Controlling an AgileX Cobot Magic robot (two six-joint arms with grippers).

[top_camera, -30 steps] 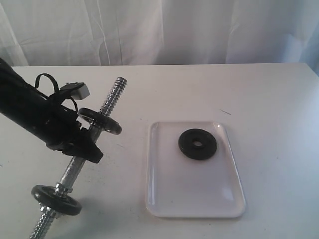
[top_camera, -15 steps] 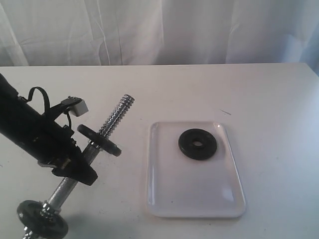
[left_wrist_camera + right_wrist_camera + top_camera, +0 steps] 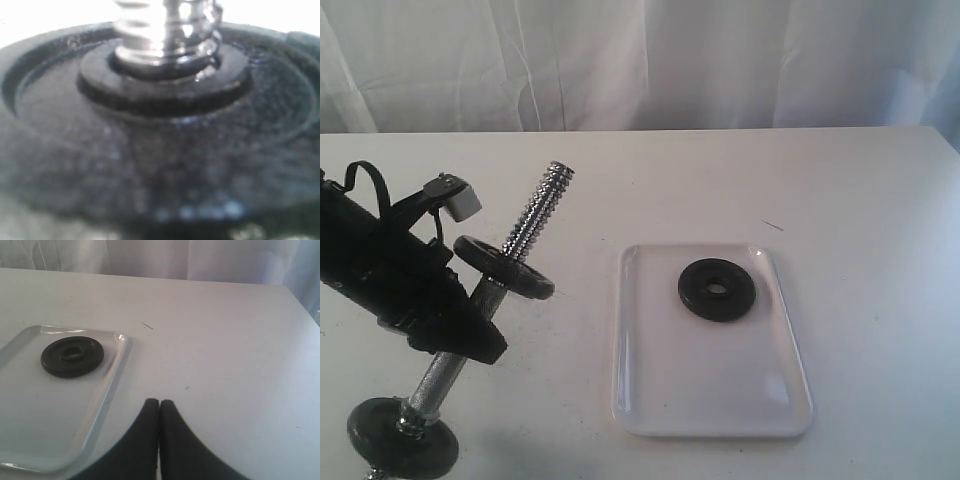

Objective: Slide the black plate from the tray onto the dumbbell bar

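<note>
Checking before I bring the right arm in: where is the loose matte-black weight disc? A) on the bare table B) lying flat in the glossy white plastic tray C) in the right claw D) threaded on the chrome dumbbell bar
B: the flat round matte-black weight disc lies in the glossy white rectangular tray, while the right claw is shut on nothing, apart from it.

The left tool (image 3: 468,338) has tipped the dumbbell bar (image 3: 533,216) steeper and leftward.
</note>
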